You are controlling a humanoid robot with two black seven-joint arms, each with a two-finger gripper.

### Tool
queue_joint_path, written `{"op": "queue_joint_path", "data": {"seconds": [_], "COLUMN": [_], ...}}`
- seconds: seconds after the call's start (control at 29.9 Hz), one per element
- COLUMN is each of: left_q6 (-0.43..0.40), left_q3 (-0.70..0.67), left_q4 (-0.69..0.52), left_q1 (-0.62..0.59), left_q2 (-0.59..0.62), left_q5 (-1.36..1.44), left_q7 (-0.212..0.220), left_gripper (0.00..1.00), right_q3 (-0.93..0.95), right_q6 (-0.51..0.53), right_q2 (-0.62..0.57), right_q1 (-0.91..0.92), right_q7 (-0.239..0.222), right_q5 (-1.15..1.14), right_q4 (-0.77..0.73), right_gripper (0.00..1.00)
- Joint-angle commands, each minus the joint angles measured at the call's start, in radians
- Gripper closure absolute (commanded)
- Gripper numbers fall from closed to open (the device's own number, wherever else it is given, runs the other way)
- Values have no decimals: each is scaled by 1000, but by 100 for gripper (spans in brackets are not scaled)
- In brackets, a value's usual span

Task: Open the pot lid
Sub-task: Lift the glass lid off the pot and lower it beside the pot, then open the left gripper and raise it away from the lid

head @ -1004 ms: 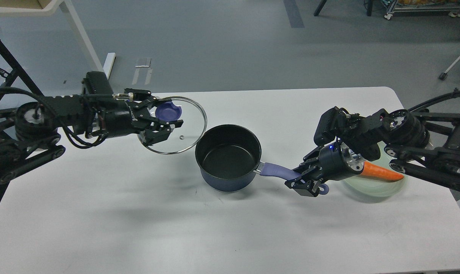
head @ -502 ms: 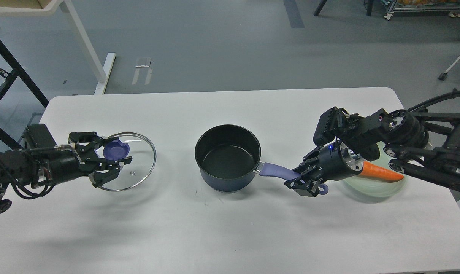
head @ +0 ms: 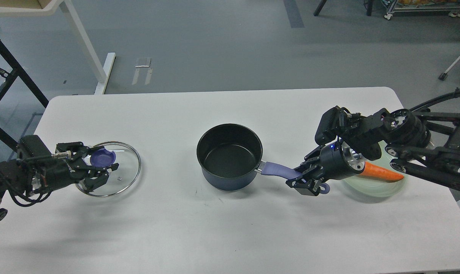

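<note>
At far left on the table [head: 176,228], the left gripper [head: 97,171] is clasping the purple knob [head: 102,156] of the glass lid [head: 127,176], its fingers [head: 111,166] closing around it; whether the lid is resting on the table or hanging just above it, I cannot tell. Centrally, the pot [head: 230,156] is standing uncovered, so the opening itself looks done. Rightward, the right gripper [head: 308,182] is gripping the pot handle [head: 277,171], steadying it. Probably only setting down and releasing is remaining.
</note>
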Motion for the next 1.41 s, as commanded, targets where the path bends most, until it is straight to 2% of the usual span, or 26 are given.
{"op": "queue_joint_path", "data": {"seconds": [0.0,0.27,0.3,0.4,0.43,0.6,0.84,0.97,1.1,1.2,1.3,1.37], "left_q6": [0,0,0,0,0,-2,-23,-129,-297,-449,-642,-730], "left_q3": [1,7,7,7,7,8,4,0,-17,-55,-115,-150], "left_q4": [32,57,57,58,58,58,38,12,-44,-74,-75,-75], "left_q1": [10,43,43,43,43,46,26,-37,-89,-143,-178,-187], "left_q2": [-24,-32,-34,-41,-44,-47,-47,-40,-21,0,2,2], "left_q5": [0,-66,-68,-73,-76,-82,-186,-315,-550,-837,-1162,-1359], "left_q7": [0,0,0,0,0,0,0,0,0,0,0,0], "left_gripper": [57,45,42,23,20,17,8,7,7,6,5,5], "right_q3": [0,0,0,0,0,2,2,2,2,2,0,0], "right_q6": [0,0,0,0,0,-1,-1,-1,-1,-1,-1,-1], "right_q2": [0,-1,0,0,0,0,-1,-1,-3,-3,-3,-3], "right_q1": [0,0,0,0,0,0,0,0,0,0,-2,-3], "right_q7": [0,0,0,0,0,0,0,0,0,0,0,0], "right_q5": [0,0,0,0,0,0,0,0,0,0,0,0], "right_q4": [0,0,0,0,0,-2,-2,-2,-2,-2,-2,-2], "right_gripper": [72,72,72,72,72,72,72,72,71,71,71,70]}}
